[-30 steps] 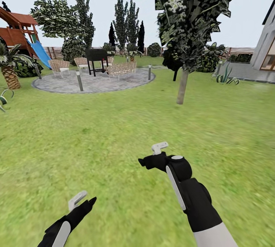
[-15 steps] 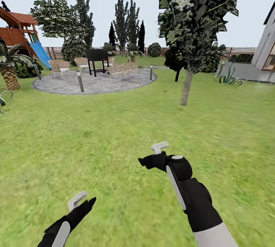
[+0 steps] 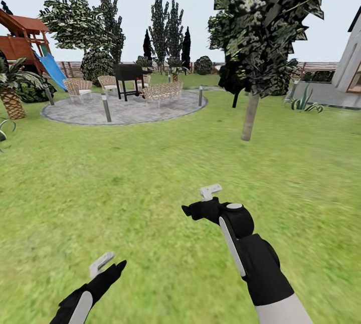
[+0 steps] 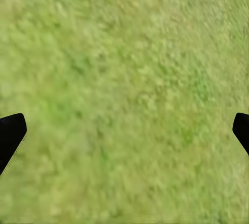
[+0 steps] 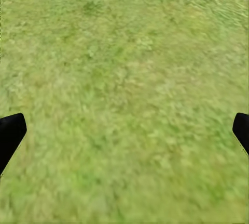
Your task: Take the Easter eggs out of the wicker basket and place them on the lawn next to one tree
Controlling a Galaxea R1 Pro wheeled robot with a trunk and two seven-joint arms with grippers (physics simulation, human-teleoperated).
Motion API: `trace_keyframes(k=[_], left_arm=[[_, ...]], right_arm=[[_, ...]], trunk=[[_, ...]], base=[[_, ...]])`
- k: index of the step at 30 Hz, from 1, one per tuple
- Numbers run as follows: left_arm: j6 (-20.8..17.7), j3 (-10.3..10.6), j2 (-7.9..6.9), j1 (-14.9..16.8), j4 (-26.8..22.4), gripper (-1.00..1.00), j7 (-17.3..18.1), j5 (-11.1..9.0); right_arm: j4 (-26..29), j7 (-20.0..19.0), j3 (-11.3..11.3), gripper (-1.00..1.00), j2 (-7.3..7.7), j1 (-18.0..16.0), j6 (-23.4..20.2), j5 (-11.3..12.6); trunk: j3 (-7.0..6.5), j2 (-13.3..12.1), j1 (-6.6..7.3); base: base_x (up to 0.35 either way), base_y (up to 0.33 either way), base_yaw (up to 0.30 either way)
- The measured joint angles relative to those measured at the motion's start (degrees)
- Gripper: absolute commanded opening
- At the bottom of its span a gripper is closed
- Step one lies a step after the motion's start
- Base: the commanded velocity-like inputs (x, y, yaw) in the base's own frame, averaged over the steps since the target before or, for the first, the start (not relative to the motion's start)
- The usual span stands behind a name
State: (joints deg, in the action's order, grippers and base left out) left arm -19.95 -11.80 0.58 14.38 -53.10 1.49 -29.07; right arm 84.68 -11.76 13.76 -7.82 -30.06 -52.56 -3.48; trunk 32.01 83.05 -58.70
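Head view: wide mottled green lawn ahead, no basket or eggs on it; tree with pale grey-beige trunk and dark leafy crown stands ahead-right; grey gravel circle with wicker chairs and a black grill sits far left of it; brown slat fence behind. Left hand low at the left, right hand raised mid-frame; both over bare grass, nothing held.

Left wrist view: blurred grass; black fingertips at opposite edges of the frame, so fingers spread wide apart, empty.

Right wrist view: same; fingertips at the frame edges, wide apart, empty, grass between.

Judgement: robot is in transit, hunting for the basket; eggs' location cannot be told from these views. To do it well: pan head or base to find the basket before committing; keep arms tucked; note this tree as a drop spot.
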Motion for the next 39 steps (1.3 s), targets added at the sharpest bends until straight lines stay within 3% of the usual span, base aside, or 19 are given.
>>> trace_keyframes(k=[8, 9, 12, 18, 19, 25, 39], left_arm=[[0.7, 0.3, 0.39, 0.0, -0.6, 1.00, 0.1, 0.0], [0.8, 1.8, 0.33, 0.0, -0.6, 1.00, 0.1, 0.0], [0.8, 3.7, 0.12, 0.0, -0.5, 1.00, 0.0, 0.1], [0.8, 5.2, -0.16, 0.0, -0.5, 1.00, 0.2, -0.1], [0.8, 5.4, -0.17, 0.0, -0.3, 1.00, 0.2, -0.2], [0.7, 5.6, -0.18, 0.0, 0.1, 1.00, -0.4, 0.1], [0.1, 5.2, -0.44, 0.1, 0.7, 1.00, -0.1, -0.1]], right_arm=[[1.7, 0.1, 0.0, 1.00, -0.05, 0.6, -0.1, 0.0], [1.9, 0.1, 0.0, 1.00, -0.06, 0.7, -0.1, 0.0], [2.0, 0.2, 0.0, 1.00, -0.07, 0.7, 0.0, 0.0], [2.0, 0.4, -0.6, 1.00, 0.15, 0.7, -0.1, -0.1], [2.0, 0.4, -0.9, 1.00, 0.77, 0.7, -0.3, -0.2], [2.1, 0.4, -1.7, 1.00, 3.54, 0.8, -1.0, 0.2], [2.4, 0.5, -1.6, 1.00, 3.48, 1.9, -1.1, 0.7]], trunk=[[0.00, 0.0, 0.00], [0.00, 0.0, 0.00], [0.00, 0.0, 0.00], [0.00, 0.0, 0.00], [0.00, 0.0, 0.00], [0.00, 0.0, 0.00], [0.00, 0.0, 0.00]], base=[[0.257, 0.190, 0.000], [0.255, 0.200, 0.000], [0.251, 0.201, 0.000], [0.245, 0.202, 0.000], [0.247, 0.198, 0.000], [0.250, 0.194, 0.000], [0.254, 0.190, 0.000]])
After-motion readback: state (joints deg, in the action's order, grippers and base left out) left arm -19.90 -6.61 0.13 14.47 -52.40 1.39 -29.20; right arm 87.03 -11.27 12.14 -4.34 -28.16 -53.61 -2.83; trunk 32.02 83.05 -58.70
